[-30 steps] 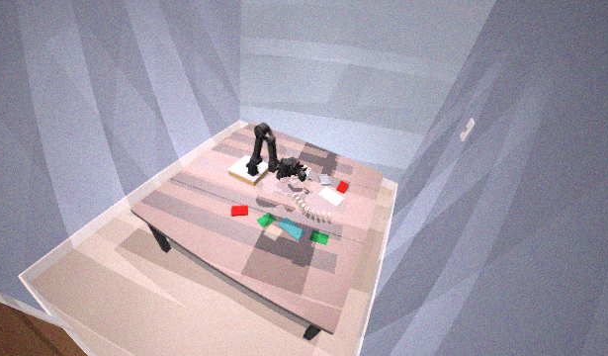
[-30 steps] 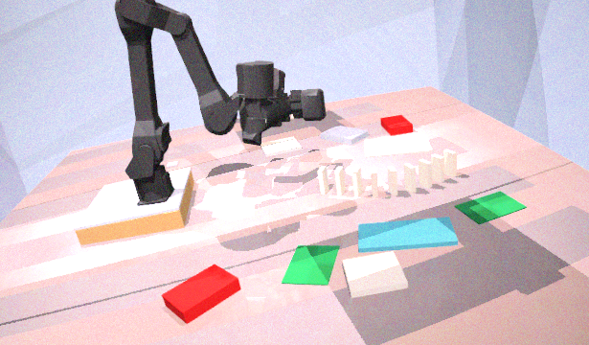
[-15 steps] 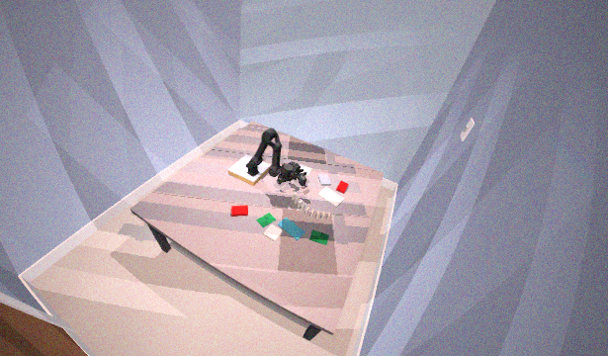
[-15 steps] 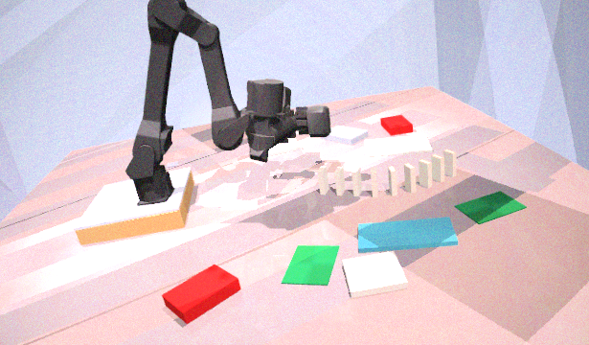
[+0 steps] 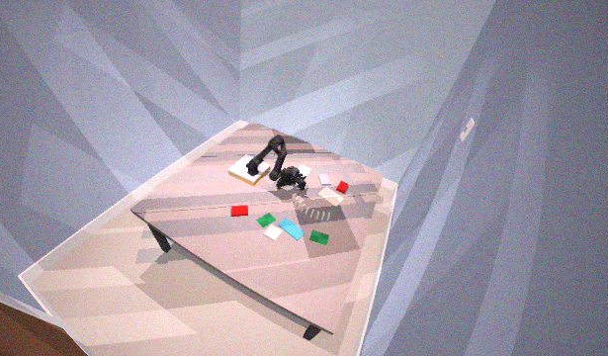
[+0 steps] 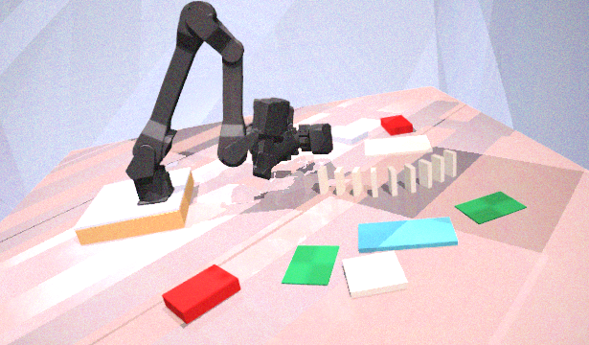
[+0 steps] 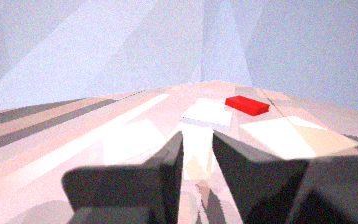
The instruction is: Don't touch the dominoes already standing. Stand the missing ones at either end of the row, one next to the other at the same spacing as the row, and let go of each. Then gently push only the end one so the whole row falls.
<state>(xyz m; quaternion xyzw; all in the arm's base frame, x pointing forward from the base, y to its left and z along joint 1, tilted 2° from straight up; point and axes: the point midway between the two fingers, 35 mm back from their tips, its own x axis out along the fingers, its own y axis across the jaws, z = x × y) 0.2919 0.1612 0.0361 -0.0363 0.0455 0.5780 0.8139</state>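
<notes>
A curved row of several cream dominoes (image 5: 313, 213) (image 6: 393, 181) stands upright. Its left end domino (image 6: 323, 180) is nearest the arm, and its other end domino (image 6: 450, 163) is at the back right. My gripper (image 5: 304, 185) (image 6: 326, 139) (image 7: 196, 134) points almost level, above and behind the left end of the row in the exterior view. It is shut on a pale domino (image 7: 197, 160), seen between the fingertips in the wrist view. The fingers and gripper body hide that domino in the top and exterior views. The row is outside the wrist view.
Beyond the fingers lie a lavender block (image 6: 351, 134) (image 7: 207, 115), a red block (image 6: 396, 125) (image 7: 247, 106) and a cream tile (image 6: 397, 146) (image 7: 300, 137). In front of the row lie a blue slab (image 6: 408, 235), two green tiles (image 6: 490, 207) (image 6: 310, 264), a white tile (image 6: 374, 274) and another red block (image 6: 201, 293).
</notes>
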